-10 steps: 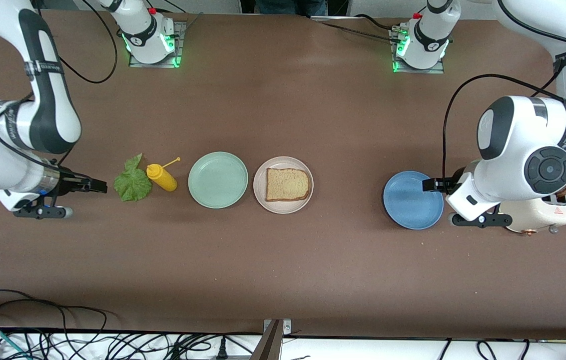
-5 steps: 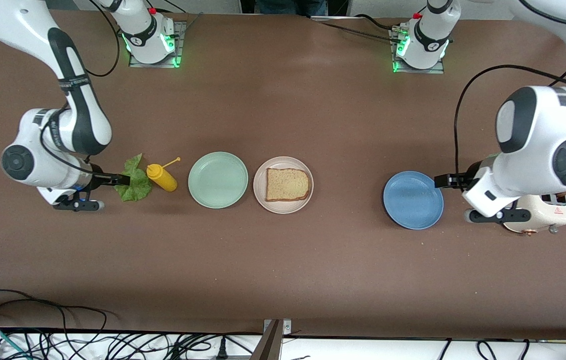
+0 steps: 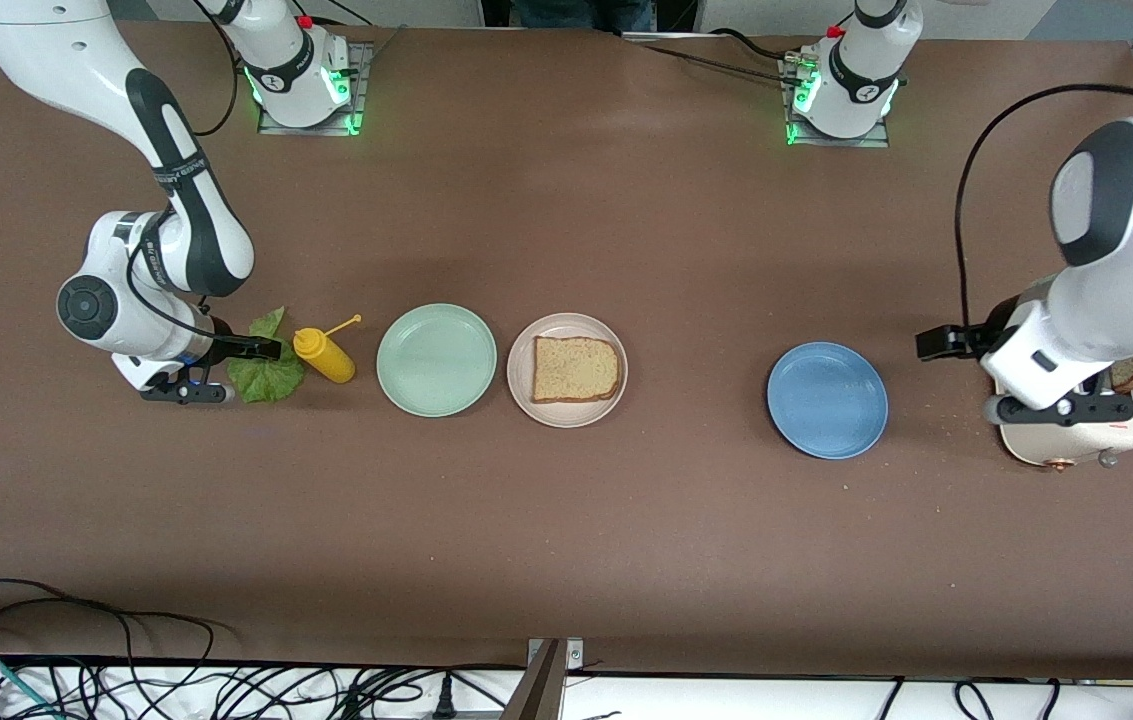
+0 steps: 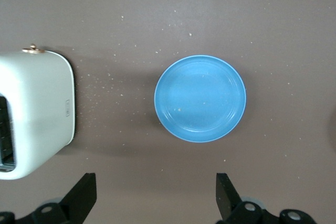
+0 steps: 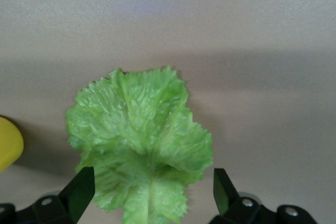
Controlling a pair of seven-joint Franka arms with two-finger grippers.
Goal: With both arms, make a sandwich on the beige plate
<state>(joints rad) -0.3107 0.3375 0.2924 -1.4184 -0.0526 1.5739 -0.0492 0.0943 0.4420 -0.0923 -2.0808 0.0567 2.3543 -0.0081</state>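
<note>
Your right hand (image 5: 149, 195), fingers spread, hovers over the lettuce leaf (image 3: 266, 368); your left hand (image 4: 155, 198), also spread, hangs between toaster (image 3: 1076, 440) and blue plate (image 3: 827, 400).

The right gripper (image 3: 261, 348) hung over the lettuce leaf (image 3: 266, 368) with its fingers wide apart. The yellow squeeze bottle (image 3: 324, 355) lay just beside the leaf and stood in the way toward the mint-green plate (image 3: 436, 360). That plate sat just beside the beige plate (image 3: 567, 370), which had a bread slice (image 3: 575, 369) on it. A wide bare strip of table (image 3: 696, 370) lay between the beige plate and the blue plate (image 3: 827, 400). The left gripper (image 3: 936, 343), fingers wide apart, hung between the blue plate and the toaster (image 3: 1076, 435).
</note>
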